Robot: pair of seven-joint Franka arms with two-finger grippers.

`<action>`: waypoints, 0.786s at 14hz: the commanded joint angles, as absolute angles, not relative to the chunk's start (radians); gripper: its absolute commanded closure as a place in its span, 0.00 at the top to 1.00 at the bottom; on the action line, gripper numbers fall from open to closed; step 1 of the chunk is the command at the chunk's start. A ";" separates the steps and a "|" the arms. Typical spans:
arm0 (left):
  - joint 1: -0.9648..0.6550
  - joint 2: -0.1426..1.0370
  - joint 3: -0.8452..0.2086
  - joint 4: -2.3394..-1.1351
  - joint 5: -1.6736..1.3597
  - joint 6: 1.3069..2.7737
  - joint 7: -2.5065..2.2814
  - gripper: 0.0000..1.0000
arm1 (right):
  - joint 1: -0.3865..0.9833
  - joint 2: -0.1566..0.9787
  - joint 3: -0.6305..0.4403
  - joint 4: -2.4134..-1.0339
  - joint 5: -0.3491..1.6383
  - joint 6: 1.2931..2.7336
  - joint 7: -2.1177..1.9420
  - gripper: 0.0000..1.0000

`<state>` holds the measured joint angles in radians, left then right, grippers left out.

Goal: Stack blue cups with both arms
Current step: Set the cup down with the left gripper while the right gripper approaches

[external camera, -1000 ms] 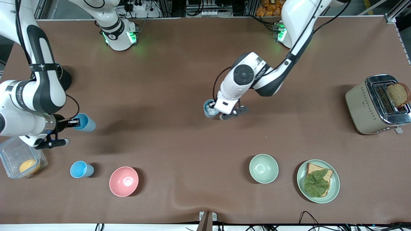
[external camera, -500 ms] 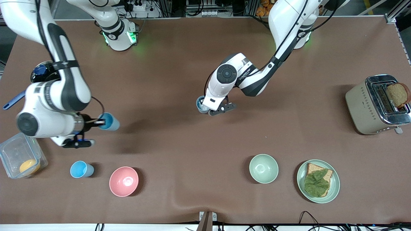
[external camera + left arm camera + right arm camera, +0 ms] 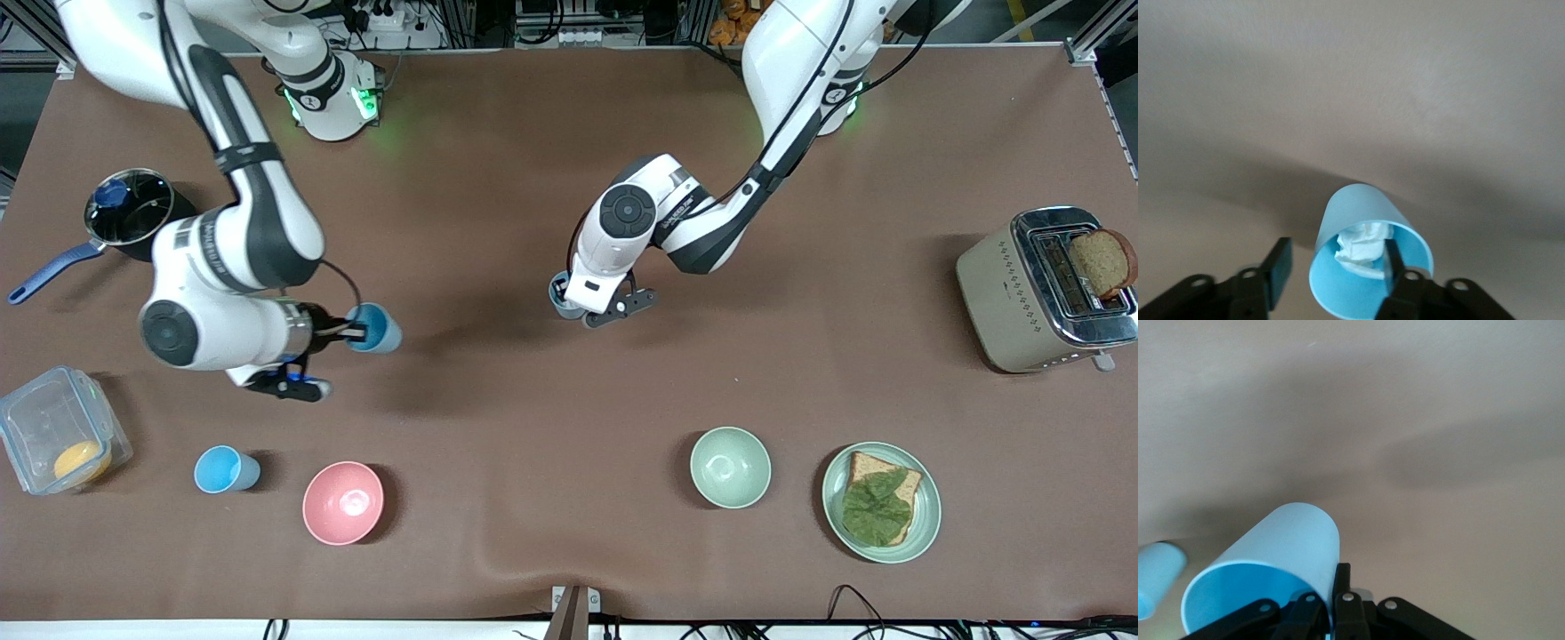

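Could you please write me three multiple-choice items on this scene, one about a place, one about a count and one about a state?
1. What stands beside the pink bowl?
A. a toaster
B. a blue cup
C. a pot

2. How many blue cups are in view?
A. two
B. three
C. four

3. What state is the right claw in?
A. open over the pot
B. resting on the table
C. shut on a cup

Answers:
1 B: the table cup stands next to the bowl, toward the right arm's end.
2 B: there are the table cup, the held cup and the grey-blue cup, whose wall the open left claw straddles.
3 C: its fingers pinch the held cup's rim, up in the air.
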<state>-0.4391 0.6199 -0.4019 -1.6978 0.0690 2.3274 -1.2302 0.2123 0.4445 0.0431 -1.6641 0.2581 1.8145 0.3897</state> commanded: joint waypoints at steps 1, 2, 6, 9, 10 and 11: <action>-0.417 0.447 -0.382 -1.704 0.097 2.185 -1.259 1.00 | 0.299 0.436 0.034 -1.641 0.339 1.807 0.518 0.00; -0.382 0.387 -0.377 -1.704 0.100 2.139 -1.250 1.00 | 0.334 0.436 0.034 -1.638 0.359 1.810 0.540 0.00; -0.197 0.204 -0.379 -1.704 0.103 1.982 -1.016 1.00 | 0.475 0.451 0.032 -1.631 0.365 1.911 0.617 0.00; -0.043 0.120 -0.379 -1.703 0.098 1.889 -0.772 1.00 | 0.550 0.469 0.032 -1.620 0.367 1.977 0.666 0.00; 0.004 0.097 -0.380 -1.700 0.086 1.870 -0.673 1.00 | 0.581 0.483 0.032 -1.609 0.364 1.988 0.667 0.00; 0.043 0.086 -0.385 -1.698 0.071 1.850 -0.599 1.00 | 0.603 0.498 0.032 -1.600 0.364 1.999 0.669 0.00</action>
